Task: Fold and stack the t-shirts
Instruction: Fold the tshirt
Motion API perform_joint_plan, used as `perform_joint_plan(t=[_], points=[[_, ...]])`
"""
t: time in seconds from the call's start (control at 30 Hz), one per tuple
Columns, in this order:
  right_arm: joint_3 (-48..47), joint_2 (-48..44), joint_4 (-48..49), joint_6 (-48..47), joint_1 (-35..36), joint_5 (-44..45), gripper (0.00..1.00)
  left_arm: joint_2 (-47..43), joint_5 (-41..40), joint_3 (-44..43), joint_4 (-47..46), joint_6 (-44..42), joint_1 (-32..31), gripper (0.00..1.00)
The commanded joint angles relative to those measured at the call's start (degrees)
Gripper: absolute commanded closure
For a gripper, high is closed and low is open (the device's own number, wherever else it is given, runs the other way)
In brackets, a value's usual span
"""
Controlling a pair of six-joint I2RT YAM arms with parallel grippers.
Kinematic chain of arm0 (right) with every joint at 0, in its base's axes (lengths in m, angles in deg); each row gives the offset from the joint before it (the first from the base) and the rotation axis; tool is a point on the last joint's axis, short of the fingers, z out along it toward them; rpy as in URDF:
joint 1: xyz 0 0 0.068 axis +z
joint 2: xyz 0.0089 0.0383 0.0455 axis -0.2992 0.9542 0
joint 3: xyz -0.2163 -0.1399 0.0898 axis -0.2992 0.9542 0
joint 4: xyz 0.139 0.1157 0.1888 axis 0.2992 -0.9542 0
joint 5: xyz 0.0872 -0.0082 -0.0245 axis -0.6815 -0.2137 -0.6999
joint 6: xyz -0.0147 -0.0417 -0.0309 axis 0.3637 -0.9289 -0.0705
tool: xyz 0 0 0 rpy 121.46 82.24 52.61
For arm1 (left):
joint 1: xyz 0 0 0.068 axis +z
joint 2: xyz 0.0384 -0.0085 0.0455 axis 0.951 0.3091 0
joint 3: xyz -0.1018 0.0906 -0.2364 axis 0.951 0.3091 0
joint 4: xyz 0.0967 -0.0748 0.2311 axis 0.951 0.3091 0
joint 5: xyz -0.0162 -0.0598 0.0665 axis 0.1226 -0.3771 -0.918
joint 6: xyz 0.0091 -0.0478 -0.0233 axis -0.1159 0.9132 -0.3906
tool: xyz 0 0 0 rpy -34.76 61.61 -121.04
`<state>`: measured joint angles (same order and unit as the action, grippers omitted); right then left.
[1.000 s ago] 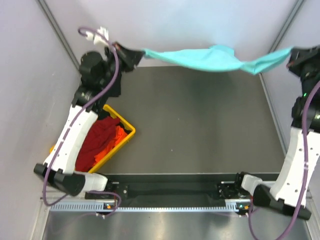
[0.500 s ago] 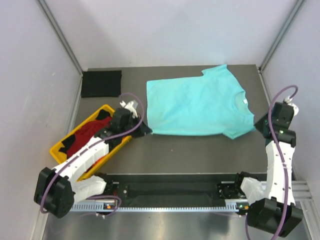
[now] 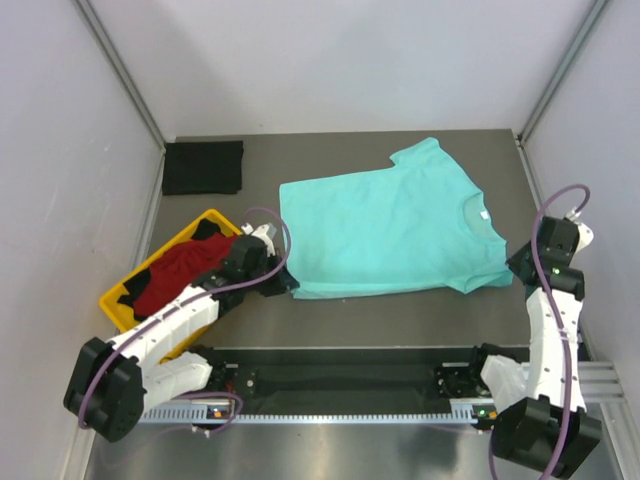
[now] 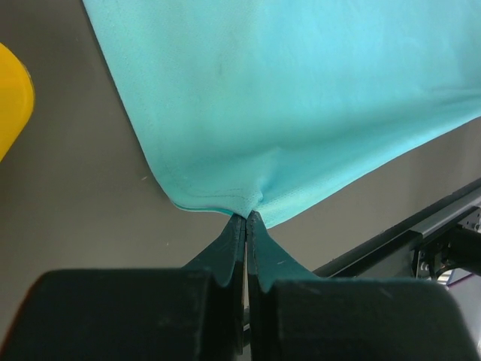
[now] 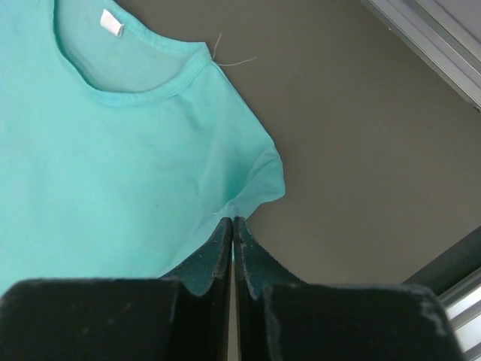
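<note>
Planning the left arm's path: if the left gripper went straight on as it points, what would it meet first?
The mint-teal t-shirt: the left gripper is shut on its hem corner, so going on would likely just bunch that cloth ahead of it.

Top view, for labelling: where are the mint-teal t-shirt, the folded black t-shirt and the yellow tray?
mint-teal t-shirt [image 3: 390,230], top view, middle of its chest.
folded black t-shirt [image 3: 203,167], top view, centre of the fold.
yellow tray [image 3: 208,215], top view, far corner of its rim.

Teal t-shirt: soft matt cloth, smooth, stitched hems
Red t-shirt: matt cloth, crumpled
Black t-shirt: matt cloth
Tray: glossy yellow plastic
Table: dark, matt, smooth
</note>
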<state>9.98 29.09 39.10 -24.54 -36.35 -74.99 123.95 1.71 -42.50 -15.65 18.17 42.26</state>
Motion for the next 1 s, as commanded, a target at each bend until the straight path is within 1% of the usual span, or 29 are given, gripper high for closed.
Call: perform_joint_plan(t=[0.0,0.07,0.17,0.23,0.27,0.3,0.37,0.4,0.5,0.57,0.67,0.7,0.8,0.97], points=[[1.54,-2.3,2.86,0.33,-0.57,-0.38,1.0,0.5,-0.89,-0.95,1.34,0.0,-0.41,1.0],[2.26,-1.95,4.27,0.51,-0.57,-1.25,1.0,1.03,-0.98,-0.86,0.37,0.52,-0.5,1.0],[0.68,0.77,6.55,1.91,-0.49,-3.89,1.0,3.04,-1.68,-2.52,0.71,0.7,-0.5,1.0],[0.76,2.44,11.46,3.93,0.21,-3.9,1.0,4.98,-2.74,-4.28,1.16,0.53,-0.5,1.0],[0.76,3.4,12.87,4.63,1.09,-3.11,1.0,5.95,-3.09,-4.9,1.59,0.27,-0.5,1.0],[-0.28,6.46,14.19,5.16,3.36,-2.49,1.0,6.83,-4.22,-5.69,2.12,0.0,-0.5,1.0],[-2.56,10.42,14.03,4.73,6.27,0.31,1.0,9.8,-5.2,-8.23,3.26,-0.7,-0.5,1.0],[-4.84,14.36,14.21,3.6,8.28,0.93,1.0,10.69,-5.81,-9.2,4.57,-0.88,-0.5,1.0],[-8.45,19.91,16.3,0.53,8.83,0.68,1.0,12.98,-8.53,-12.37,5.47,-1.23,-0.5,1.0],[-11.69,22.12,17.71,-3.16,8.83,-0.46,1.0,14.13,-10.56,-14.3,5.47,-1.49,-0.41,1.0],[-14.26,25.99,20.09,-5.81,8.83,-3.09,1.0,16.23,-13.89,-16.94,7.31,-1.93,-0.41,1.0],[-15.57,28.0,21.75,-6.25,8.83,-3.89,1.0,16.94,-14.51,-17.64,7.75,-2.11,-0.41,1.0],[-18.82,33.01,22.29,-8.09,8.92,-5.21,1.0,18.96,-16.54,-19.66,9.15,-2.81,-0.32,1.0],[-22.08,37.59,25.36,-9.77,9.62,-10.56,1.0,23.09,-18.29,-23.79,11.09,-3.51,0.29,1.0]])
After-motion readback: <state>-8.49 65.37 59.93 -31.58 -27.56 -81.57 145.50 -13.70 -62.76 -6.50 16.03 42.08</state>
